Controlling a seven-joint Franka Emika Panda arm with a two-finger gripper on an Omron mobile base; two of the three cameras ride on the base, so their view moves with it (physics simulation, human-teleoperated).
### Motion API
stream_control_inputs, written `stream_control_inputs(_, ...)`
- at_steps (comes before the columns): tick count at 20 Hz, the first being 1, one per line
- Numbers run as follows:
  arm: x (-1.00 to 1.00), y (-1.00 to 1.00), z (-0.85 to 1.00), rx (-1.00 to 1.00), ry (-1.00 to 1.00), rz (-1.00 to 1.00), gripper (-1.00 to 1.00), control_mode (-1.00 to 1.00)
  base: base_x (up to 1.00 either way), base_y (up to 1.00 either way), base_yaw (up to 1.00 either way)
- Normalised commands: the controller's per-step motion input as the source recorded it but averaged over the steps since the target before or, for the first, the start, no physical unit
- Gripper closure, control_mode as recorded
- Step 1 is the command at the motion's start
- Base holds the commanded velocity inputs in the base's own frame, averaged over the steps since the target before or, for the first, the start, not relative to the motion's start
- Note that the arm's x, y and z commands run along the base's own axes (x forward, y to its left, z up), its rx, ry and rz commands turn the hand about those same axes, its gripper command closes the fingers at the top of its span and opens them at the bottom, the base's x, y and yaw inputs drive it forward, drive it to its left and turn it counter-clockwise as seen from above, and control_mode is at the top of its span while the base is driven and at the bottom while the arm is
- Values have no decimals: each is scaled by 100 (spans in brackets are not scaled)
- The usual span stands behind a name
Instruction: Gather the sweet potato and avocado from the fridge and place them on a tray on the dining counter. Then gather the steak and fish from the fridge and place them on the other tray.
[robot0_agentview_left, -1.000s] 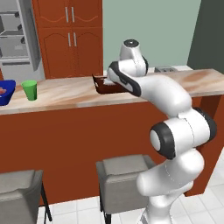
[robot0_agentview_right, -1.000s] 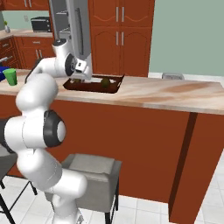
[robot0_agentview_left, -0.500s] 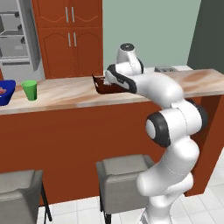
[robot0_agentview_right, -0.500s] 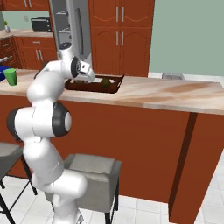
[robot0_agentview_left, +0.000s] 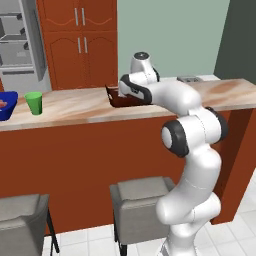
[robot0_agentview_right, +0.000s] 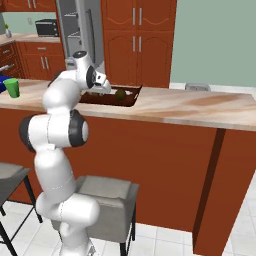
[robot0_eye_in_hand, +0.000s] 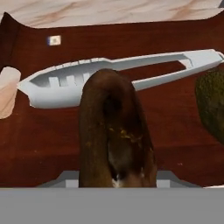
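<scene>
Simulated kitchen, robot arm reaching fwd over the dining counter (robot0_agentview_left: 75, 107), which has a beige marbled top and red-brown front. The gripper (robot0_agentview_right: 102, 84) sits low over the dark brown tray (robot0_agentview_right: 131, 99) on that counter.

Change over the last sec: the arm's elbow and upper links have swung round, and the hand has shifted slightly over the tray. Base cams haven't moved; counter, green cup (robot0_agentview_left: 34, 102) and fridge (robot0_agentview_left: 17, 42) stay put.

Hand view: the sweet potato (robot0_eye_in_hand: 114, 135), reddish-brown oblong, stands close in front of the cam, between the fingers, just above or on the tray floor (robot0_eye_in_hand: 43, 140); can't tell if it touches. Claw looks clenched on the sweet potato, part-closed, width steady. A pale grey utensil, maybe tongs (robot0_eye_in_hand: 109, 74), lies flat on the tray behind it. The avocado (robot0_eye_in_hand: 212, 105), dark green and rough, sits at the right edge of that view, already in the tray, near the potato but apart.

Meaning for task, as a judgement: veg half is nearly done, just needs release. The blue tray (robot0_agentview_left: 6, 105) sits at the counter's far left, something red-pink in it, unclear what. Fridge door stands open in the bkgd.
</scene>
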Motion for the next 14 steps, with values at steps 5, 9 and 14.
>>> stream_control_inputs(5,20,9,-21,0,3,0,100,-100,0,0,0)
stream_control_inputs(9,18,9,-25,0,2,0,100,-100,0,0,0)
stream_control_inputs(14,4,6,-30,-1,-3,0,-100,-100,0,0,0)
